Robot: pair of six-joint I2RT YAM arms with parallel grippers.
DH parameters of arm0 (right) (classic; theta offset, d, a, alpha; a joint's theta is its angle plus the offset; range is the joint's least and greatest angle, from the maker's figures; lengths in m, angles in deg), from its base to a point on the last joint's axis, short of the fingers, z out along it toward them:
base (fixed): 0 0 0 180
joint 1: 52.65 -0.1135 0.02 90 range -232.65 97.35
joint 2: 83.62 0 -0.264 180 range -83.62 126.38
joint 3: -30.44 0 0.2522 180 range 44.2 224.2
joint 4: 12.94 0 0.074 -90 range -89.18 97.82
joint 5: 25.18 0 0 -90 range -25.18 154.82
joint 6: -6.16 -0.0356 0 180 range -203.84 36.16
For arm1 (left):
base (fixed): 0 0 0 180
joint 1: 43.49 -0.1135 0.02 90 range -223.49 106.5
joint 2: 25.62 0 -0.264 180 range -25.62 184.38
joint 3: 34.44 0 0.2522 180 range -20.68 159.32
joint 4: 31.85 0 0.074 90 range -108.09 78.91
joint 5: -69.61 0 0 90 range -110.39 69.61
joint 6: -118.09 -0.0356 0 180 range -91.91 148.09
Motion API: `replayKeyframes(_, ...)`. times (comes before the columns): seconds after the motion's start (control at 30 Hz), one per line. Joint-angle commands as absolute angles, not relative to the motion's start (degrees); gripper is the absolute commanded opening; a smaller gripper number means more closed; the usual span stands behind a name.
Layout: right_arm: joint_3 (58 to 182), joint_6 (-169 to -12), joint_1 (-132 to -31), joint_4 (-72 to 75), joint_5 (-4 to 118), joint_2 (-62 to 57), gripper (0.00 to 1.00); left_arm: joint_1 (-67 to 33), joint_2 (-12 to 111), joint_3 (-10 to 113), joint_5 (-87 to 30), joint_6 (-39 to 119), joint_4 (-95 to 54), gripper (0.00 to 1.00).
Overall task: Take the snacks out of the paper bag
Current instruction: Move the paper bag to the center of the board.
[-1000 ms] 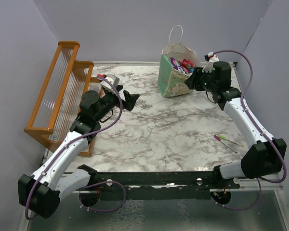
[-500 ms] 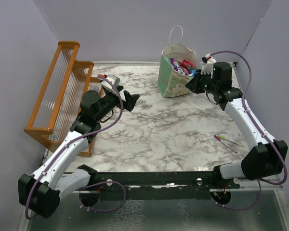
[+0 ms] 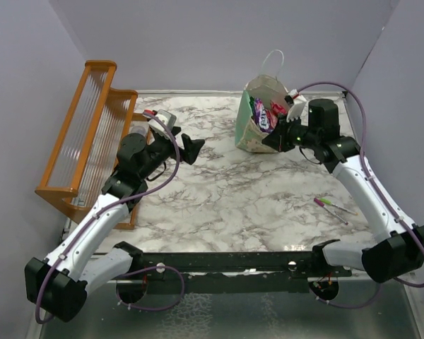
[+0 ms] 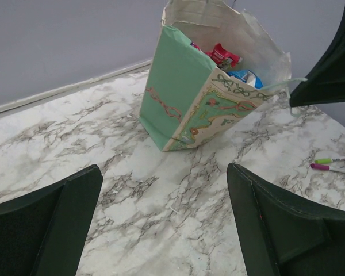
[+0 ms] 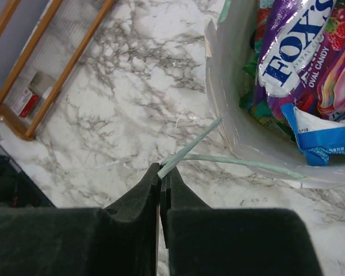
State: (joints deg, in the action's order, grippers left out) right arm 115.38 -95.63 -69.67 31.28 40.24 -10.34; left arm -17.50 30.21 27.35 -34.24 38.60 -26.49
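Note:
The pale-green paper bag (image 3: 250,133) stands tilted at the back of the table, its open mouth leaning toward my right arm. It also shows in the left wrist view (image 4: 181,92) and the right wrist view (image 5: 227,109). Shiny snacks (image 3: 262,113) fill it: a red packet (image 4: 223,55), and purple and blue packets (image 5: 293,52). My right gripper (image 3: 274,138) is shut on the bag's thin loop handle (image 5: 236,162), with its tips (image 5: 164,171) just outside the bag's rim. My left gripper (image 3: 192,150) is open and empty above the marble, left of the bag (image 4: 165,221).
An orange wooden rack (image 3: 92,134) stands along the left edge, also in the right wrist view (image 5: 52,69). Pink-and-green pens (image 3: 332,207) lie on the marble at the right, seen in the left wrist view (image 4: 333,164). The bag's other white handle (image 3: 272,62) sticks up.
My right gripper has moved toward the table's middle with the handle in it, and the bag has tilted and shifted toward the front of the table. The left arm has not moved.

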Motion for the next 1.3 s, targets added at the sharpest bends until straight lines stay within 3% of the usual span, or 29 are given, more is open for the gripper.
replayKeyframes(0.0,113.91,-95.95,-71.62,34.43,33.18,-15.63,0.01,-17.3,30.7,29.83,-33.05,37.7,-25.48,0.92)
replayKeyframes(0.3,109.11,-94.95,-71.73,40.99,35.36,-27.89,0.02,-17.3,31.95,30.29,-34.62,46.13,-24.2,0.91)
replayKeyframes(0.6,102.51,-100.33,-71.73,39.15,44.41,-40.85,0.03,-15.52,37.34,35.31,-46.05,59.28,-30.0,0.85)
replayKeyframes(0.93,102.44,-100.02,-71.7,39.09,50.19,-47.1,0.04,-9.3,54.31,55.99,-33.18,55.96,-20.48,0.8)
replayKeyframes(1.1,103.18,-99.49,-71.73,39.5,53.08,-48.96,0.06,-8.43,62.38,66.42,-26.05,55.91,-15.13,0.69)
replayKeyframes(1.27,102.94,-99.33,-71.73,39.84,53.98,-49.7,0.08,-7.55,67.69,70.17,-24.07,55.94,-16.36,0.65)
